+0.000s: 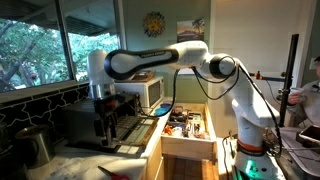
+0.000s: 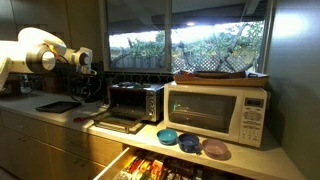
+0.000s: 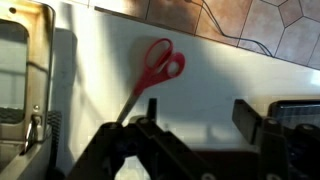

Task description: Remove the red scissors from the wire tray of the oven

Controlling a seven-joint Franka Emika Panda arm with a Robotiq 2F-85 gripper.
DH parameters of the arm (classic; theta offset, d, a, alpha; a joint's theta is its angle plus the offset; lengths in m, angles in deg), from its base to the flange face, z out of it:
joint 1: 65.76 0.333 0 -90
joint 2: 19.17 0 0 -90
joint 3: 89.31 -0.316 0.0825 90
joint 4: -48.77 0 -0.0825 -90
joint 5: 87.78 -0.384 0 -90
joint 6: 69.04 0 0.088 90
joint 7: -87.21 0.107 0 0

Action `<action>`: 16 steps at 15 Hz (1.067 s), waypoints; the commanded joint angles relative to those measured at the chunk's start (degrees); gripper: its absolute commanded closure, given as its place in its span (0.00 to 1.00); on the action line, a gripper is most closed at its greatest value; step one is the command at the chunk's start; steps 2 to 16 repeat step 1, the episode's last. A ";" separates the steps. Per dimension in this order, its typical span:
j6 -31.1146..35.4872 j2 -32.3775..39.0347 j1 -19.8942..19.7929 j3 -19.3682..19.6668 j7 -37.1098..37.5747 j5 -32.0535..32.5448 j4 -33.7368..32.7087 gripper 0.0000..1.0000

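Observation:
The red scissors (image 3: 157,64) lie flat on the white counter, handles away from me, blades pointing toward my left finger. My gripper (image 3: 195,118) hangs well above them, open and empty, with nothing between the fingers. In both exterior views the gripper (image 1: 100,112) (image 2: 87,88) is over the counter beside the oven (image 2: 135,100) (image 1: 122,108), whose door is dropped open. A small reddish spot (image 2: 81,118) on the counter in front of the oven may be the scissors. The wire tray can be made out at the open front of the oven.
The oven lies close beside the scissors. A white microwave (image 2: 215,110) with a wooden board on top stands past the oven. Three small bowls (image 2: 190,144) sit in front of it. A full drawer (image 1: 187,125) is open below.

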 commanded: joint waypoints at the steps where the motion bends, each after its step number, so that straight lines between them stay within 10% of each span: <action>1: 0.03 -1.90 0.23 -0.51 -1.73 0.29 0.37 0.08; 16: 0.03 -1.90 0.23 -0.51 -1.73 0.29 0.37 0.08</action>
